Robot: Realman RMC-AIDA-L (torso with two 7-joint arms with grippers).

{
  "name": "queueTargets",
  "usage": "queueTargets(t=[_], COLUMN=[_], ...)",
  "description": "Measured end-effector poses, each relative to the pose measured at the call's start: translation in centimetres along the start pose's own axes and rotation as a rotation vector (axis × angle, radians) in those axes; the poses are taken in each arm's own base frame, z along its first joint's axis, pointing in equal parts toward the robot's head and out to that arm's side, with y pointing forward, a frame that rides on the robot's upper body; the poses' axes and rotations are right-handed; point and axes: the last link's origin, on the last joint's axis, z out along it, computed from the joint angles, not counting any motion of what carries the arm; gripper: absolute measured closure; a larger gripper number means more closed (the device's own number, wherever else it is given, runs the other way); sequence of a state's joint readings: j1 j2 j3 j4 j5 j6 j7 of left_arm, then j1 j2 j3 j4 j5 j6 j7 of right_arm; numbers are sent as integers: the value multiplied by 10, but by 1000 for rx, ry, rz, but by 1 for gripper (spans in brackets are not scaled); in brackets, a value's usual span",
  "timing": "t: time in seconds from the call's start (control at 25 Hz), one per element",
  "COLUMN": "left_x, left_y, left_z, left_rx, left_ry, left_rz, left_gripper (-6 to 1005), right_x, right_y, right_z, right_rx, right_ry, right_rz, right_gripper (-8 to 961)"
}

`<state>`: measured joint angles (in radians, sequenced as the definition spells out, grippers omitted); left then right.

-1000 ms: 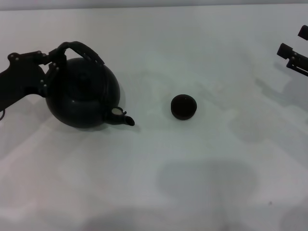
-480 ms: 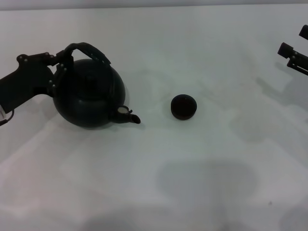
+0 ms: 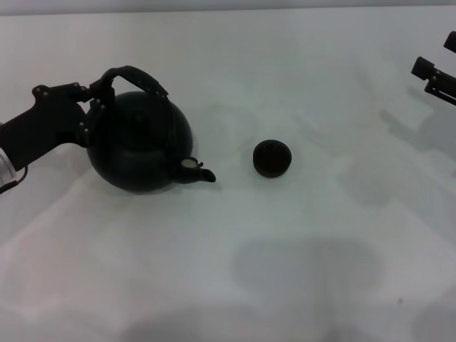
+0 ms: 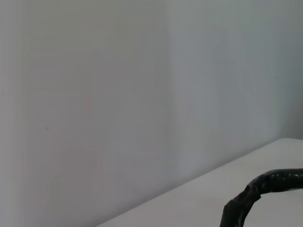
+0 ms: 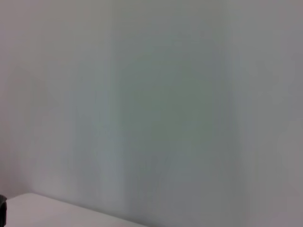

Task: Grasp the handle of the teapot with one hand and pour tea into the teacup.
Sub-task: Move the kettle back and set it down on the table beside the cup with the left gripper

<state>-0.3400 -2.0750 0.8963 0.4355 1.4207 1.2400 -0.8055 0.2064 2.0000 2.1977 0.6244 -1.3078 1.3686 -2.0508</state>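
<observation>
Plainly, from the head view, the left gripper (image 3: 96,107) is clamped on the near-left end of the handle (image 3: 135,75), carrying the teapot (image 3: 141,142) on the left side of the white table (image 3: 299,271). The spout (image 3: 201,173) points rightward toward the teacup (image 3: 272,157), which sits well apart from it on the robot's right side of the pot, and the pot is being set down. The right gripper (image 3: 434,77) is parked at the far right edge; its fingers are apart. From the left wrist view, only a wrapped stretch of the handle shows against the white table top, with a pale wall behind. From the right wrist view, nothing of the task appears.
</observation>
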Motion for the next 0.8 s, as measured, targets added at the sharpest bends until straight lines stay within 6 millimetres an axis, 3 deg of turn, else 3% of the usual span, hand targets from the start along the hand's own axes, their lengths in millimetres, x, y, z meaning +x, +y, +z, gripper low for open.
queueTargets(t=[0.8], left_x=[-12], left_y=[6], left_z=[-10], left_rx=[11], left_ry=[-24], left_rz=[-29], left_gripper=[875], right_x=[-4], right_y=[-5], right_z=[2], right_rx=[6], right_ry=[4], right_rz=[-15], right_gripper=[112])
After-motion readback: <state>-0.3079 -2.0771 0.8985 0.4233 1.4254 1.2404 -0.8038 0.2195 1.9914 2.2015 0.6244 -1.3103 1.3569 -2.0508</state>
